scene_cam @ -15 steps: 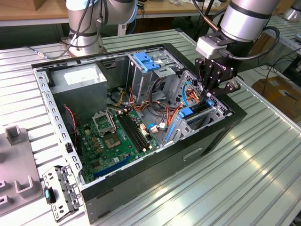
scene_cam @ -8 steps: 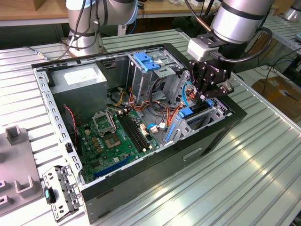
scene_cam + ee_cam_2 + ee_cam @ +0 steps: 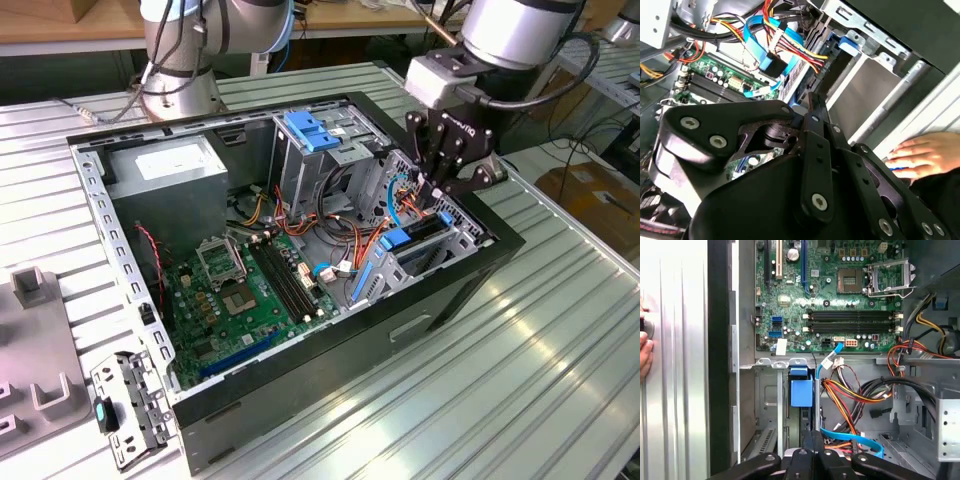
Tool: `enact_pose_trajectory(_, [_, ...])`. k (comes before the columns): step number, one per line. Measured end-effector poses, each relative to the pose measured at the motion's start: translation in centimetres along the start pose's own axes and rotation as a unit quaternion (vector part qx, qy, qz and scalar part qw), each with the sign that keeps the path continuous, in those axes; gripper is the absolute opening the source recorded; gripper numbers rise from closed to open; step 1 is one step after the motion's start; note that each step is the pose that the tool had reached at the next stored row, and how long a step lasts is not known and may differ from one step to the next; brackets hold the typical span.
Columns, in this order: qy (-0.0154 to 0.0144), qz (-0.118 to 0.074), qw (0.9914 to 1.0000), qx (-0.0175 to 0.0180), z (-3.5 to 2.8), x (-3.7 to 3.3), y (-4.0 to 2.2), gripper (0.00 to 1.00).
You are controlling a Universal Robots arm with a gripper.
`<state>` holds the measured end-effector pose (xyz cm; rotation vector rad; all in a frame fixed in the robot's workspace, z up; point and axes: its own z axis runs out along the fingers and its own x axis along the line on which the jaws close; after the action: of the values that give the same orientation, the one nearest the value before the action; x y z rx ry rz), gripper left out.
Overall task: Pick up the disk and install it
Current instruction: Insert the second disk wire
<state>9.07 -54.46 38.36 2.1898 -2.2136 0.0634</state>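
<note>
Ribbed metal table (image 3: 560,330) under open computer case (image 3: 480,265); tool (image 3: 437,186) clenched, empty, above drive bay.

Lighting is bright and even, from overhead. Strong glare streaks the ribbed metal table (image 3: 520,330) in the exterior view and whitens it in the first wrist view. The case (image 3: 430,290) interior is shadowed near its walls. In the second wrist view, the person's hand (image 3: 922,155) appears soft and overexposed.
</note>
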Motion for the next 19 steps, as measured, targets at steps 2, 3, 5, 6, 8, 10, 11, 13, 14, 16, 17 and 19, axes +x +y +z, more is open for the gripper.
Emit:
enact_pose_trajectory(2, [0.0000, 0.000, 1.00000, 0.0000, -1.32, 0.04, -0.01, 0.11])
enact_pose_trajectory(3, [0.0000, 0.000, 1.00000, 0.0000, -1.61, 0.02, -0.02, 0.11])
enact_pose_trajectory(5, [0.0012, 0.000, 1.00000, -0.0004, -1.80, -0.37, -0.08, 0.11])
enact_pose_trajectory(6, [0.0025, 0.000, 1.00000, -0.0009, -1.82, -0.61, -0.15, 0.11])
enact_pose_trajectory(8, [0.0061, 0.000, 0.99998, -0.0032, -1.84, -1.41, -0.40, 0.11])
enact_pose_trajectory(10, [0.0109, 0.000, 0.99992, -0.0061, -1.86, -2.08, -0.60, 0.11])
enact_pose_trajectory(11, [0.0131, 0.000, 0.99989, -0.0071, -1.85, -2.32, -0.66, 0.11])
enact_pose_trajectory(13, [0.0234, -0.001, 0.99967, -0.0103, -1.75, -3.19, -0.91, 0.11])
enact_pose_trajectory(14, [0.0275, -0.001, 0.99956, -0.0111, -1.70, -3.50, -1.00, 0.11])
enact_pose_trajectory(16, [0.0353, -0.001, 0.99930, -0.0126, -1.61, -4.11, -1.18, 0.11])
enact_pose_trajectory(17, [0.0388, -0.001, 0.99916, -0.0135, -1.57, -4.53, -1.27, 0.11])
enact_pose_trajectory(19, [0.0425, -0.001, 0.99897, -0.0157, -1.49, -5.62, -1.44, 0.11])
